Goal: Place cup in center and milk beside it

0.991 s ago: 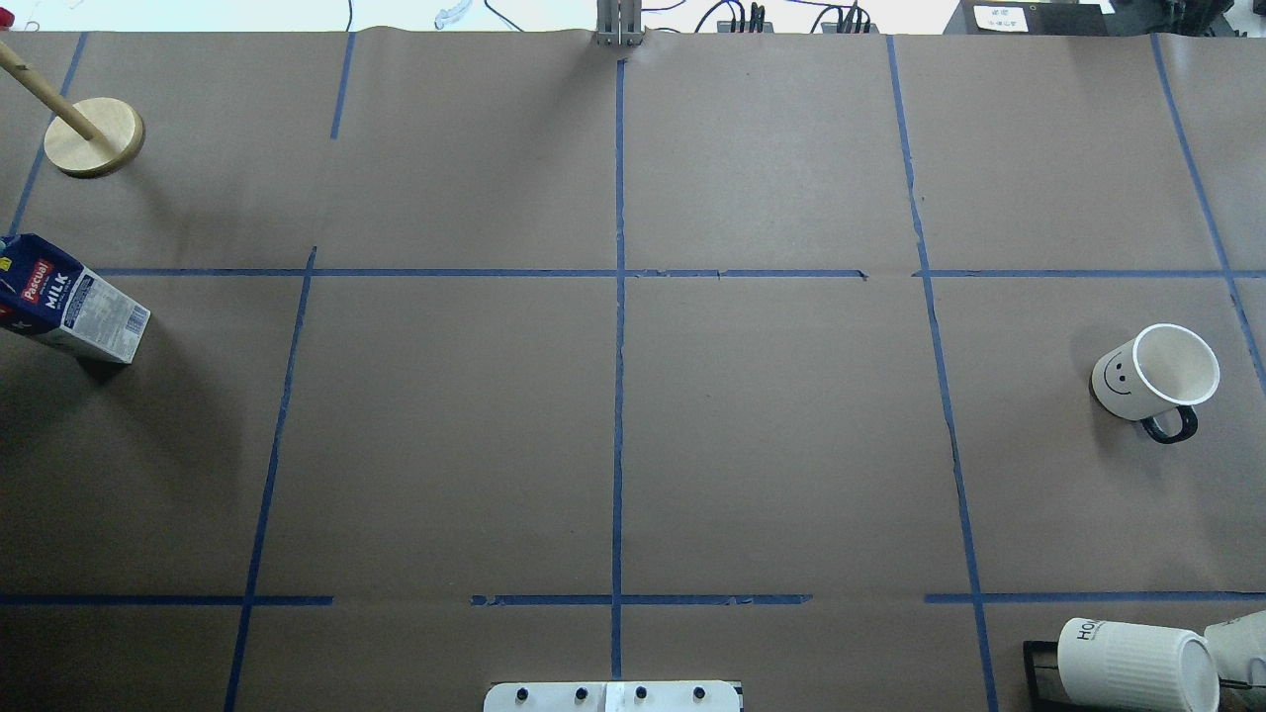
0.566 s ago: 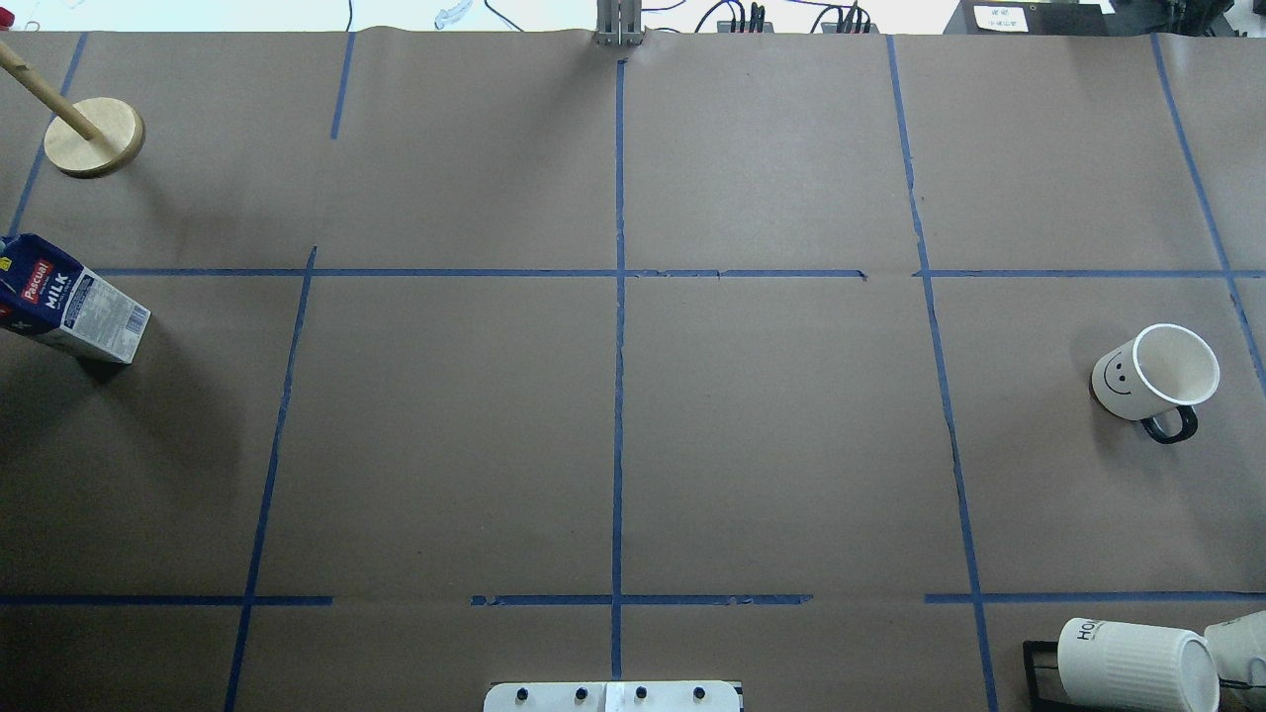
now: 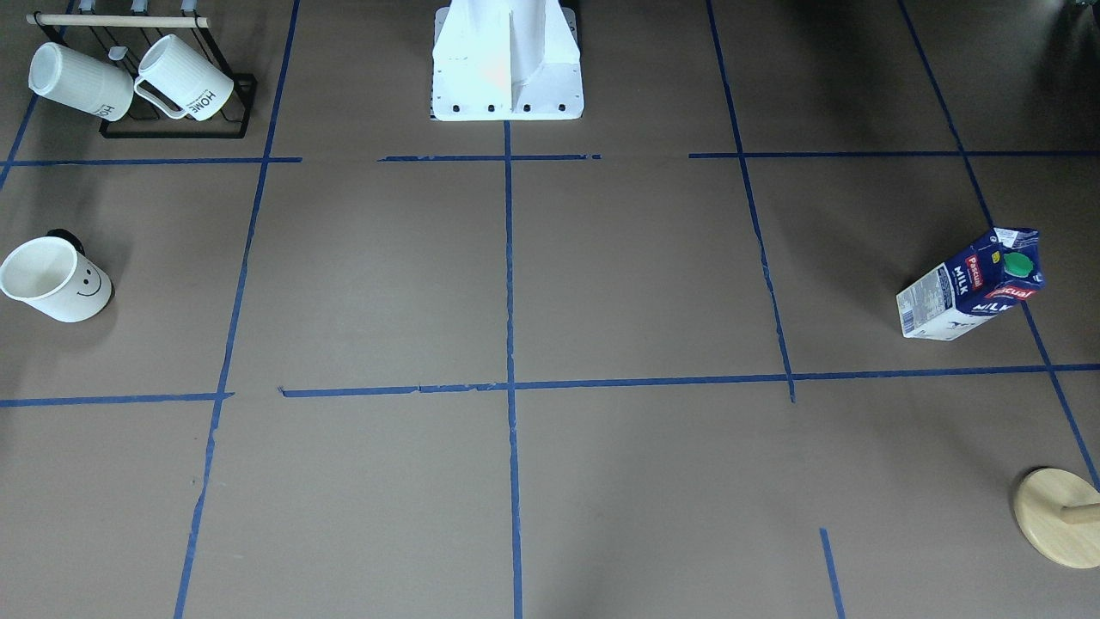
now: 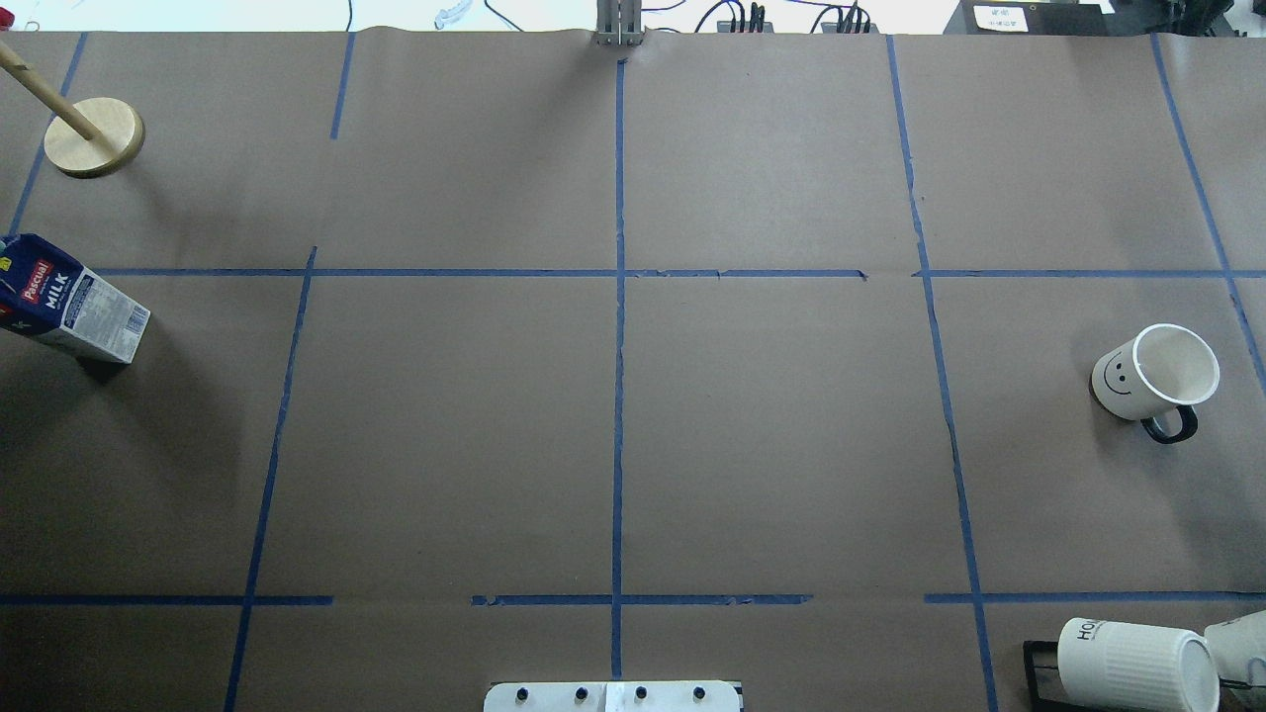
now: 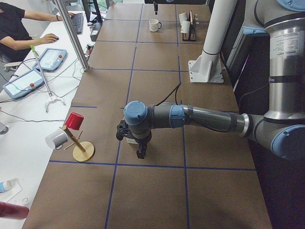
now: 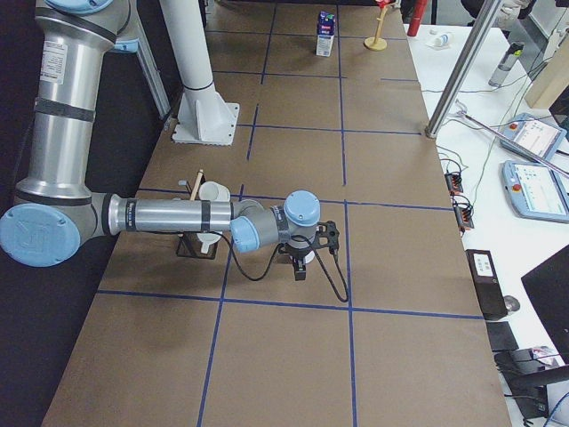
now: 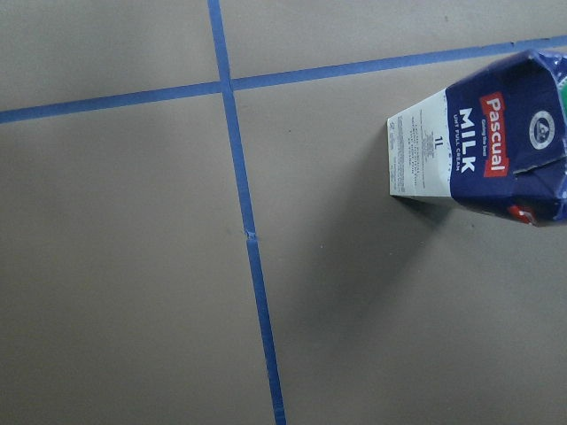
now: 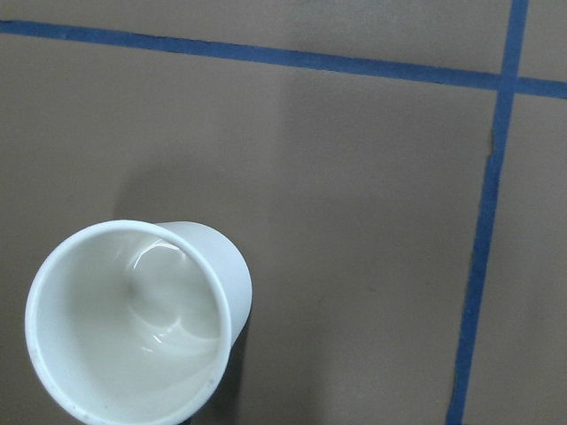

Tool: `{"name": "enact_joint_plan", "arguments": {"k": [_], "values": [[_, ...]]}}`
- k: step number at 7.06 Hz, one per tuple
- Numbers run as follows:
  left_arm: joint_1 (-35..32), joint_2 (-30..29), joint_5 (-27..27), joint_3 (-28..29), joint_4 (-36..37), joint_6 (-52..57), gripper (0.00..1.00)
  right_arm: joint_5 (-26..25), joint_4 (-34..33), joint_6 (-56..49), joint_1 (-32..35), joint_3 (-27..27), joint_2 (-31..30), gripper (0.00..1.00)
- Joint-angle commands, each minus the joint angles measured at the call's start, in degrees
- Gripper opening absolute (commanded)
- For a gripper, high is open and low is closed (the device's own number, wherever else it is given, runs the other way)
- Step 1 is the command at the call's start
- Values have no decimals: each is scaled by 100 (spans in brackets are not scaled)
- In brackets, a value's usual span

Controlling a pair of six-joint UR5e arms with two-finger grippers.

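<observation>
The cup [image 4: 1152,381], white with a smiley face and black handle, stands upright at the right side; it also shows in the front view [image 3: 56,279] and from above in the right wrist view [image 8: 133,323]. The milk [image 4: 69,302] carton stands at the far left edge, also seen in the front view [image 3: 971,288] and the left wrist view [image 7: 483,146]. The center [image 4: 619,273] tape crossing is bare. The left gripper [image 5: 141,153] hangs above the table by the milk, and the right gripper [image 6: 300,269] hangs over the cup's area. Both are open.
A black rack [image 3: 172,129] with two ribbed "HOME" mugs [image 4: 1132,663] stands at the near right by the robot. A wooden peg stand [image 4: 94,136] stands at the far left. The white robot base [image 3: 507,69] sits at the near middle edge. An operator [image 5: 14,28] sits beyond the table.
</observation>
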Motion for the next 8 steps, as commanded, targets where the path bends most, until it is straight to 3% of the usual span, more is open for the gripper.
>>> {"name": "enact_joint_plan", "arguments": {"k": [1, 3, 5, 6, 7, 8], "values": [[0, 1, -1, -1, -2, 3, 100, -10, 209, 130, -200, -379, 283, 96], [-9, 1, -1, -9, -2, 12, 100, -10, 218, 130, -253, -565, 425, 95], [-9, 1, -1, -9, -2, 12, 100, -10, 227, 130, -498, -820, 539, 84], [-9, 1, -1, -1, -2, 12, 100, -1, 235, 130, -569, -812, 539, 56], [-9, 1, -1, -9, -2, 12, 100, -18, 288, 130, -700, -803, 539, 16], [-9, 10, -9, -9, -2, 20, 100, -97, 436, 156, -719, -759, 557, 2]]}}
